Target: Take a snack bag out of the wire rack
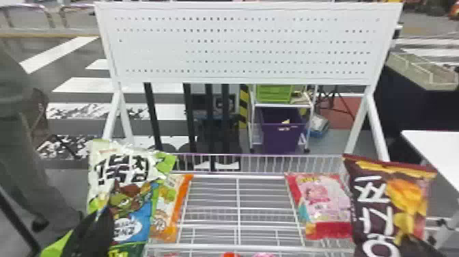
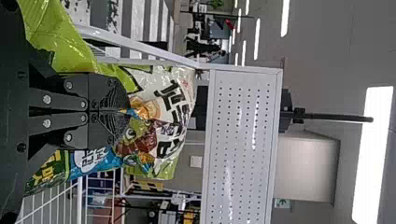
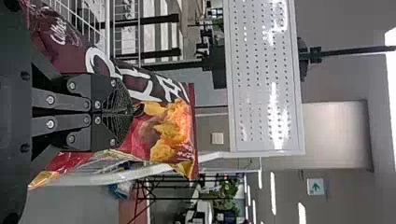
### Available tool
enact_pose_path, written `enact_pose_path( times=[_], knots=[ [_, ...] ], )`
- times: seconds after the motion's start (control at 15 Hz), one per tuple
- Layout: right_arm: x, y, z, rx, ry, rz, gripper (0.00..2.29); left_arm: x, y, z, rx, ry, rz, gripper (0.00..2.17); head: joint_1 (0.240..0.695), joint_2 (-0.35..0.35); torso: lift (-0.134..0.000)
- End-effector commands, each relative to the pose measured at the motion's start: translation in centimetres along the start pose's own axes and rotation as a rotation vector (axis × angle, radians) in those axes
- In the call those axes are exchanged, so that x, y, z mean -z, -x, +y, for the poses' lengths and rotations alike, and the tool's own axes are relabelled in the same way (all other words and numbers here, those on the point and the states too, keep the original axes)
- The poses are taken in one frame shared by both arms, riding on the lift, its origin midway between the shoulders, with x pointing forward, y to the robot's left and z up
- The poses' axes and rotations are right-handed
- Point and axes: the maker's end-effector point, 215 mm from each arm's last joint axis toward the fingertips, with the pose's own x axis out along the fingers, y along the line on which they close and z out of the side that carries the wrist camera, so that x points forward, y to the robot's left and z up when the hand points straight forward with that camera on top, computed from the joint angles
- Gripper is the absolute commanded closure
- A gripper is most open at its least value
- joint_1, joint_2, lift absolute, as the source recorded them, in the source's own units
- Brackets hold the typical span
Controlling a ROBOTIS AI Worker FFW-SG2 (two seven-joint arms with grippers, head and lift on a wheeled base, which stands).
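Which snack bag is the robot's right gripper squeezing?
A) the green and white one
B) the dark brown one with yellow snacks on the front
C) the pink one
B, because the right gripper has its fingers closed on the dark brown bag, and the yellow snacks show on its front.

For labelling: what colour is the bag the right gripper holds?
Dark maroon bag with a yellow picture, best in head view.

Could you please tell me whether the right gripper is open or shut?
Shut: the right gripper has its fingers closed together, pinching the dark snack bag between them.
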Motion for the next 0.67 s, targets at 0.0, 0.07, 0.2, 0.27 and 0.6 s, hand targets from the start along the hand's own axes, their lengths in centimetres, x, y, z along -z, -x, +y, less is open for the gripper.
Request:
enact_pose_path(
  times=[0.0,0.07,0.2,0.27,0.6],
  knots=[
    [-1.12,1.31,-0.29,0.018,0.020,-0.016,2.25,0.12,-0.03,0.04,-0.001,0.000,0.001,2.14,0.499,0.000,0.000],
    [-1.29,1.43,-0.08,0.019,0.022,-0.016,2.25,0.06,-0.07,0.04,-0.001,0.000,0.000,2.14,0.499,0.000,0.000],
    [-1.31,1.41,0.26,0.013,0.023,-0.017,2.25,0.07,0.04,-0.07,0.002,0.001,0.002,2.14,0.499,0.000,0.000],
    [-1.30,1.41,0.32,0.013,0.022,-0.017,2.25,0.18,0.12,-0.07,0.002,0.001,0.005,2.14,0.499,0.000,0.000],
    [-1.10,1.52,0.65,0.008,0.023,-0.011,2.25,0.20,0.19,-0.09,0.002,0.001,0.007,2.14,0.499,0.000,0.000]
  ],
)
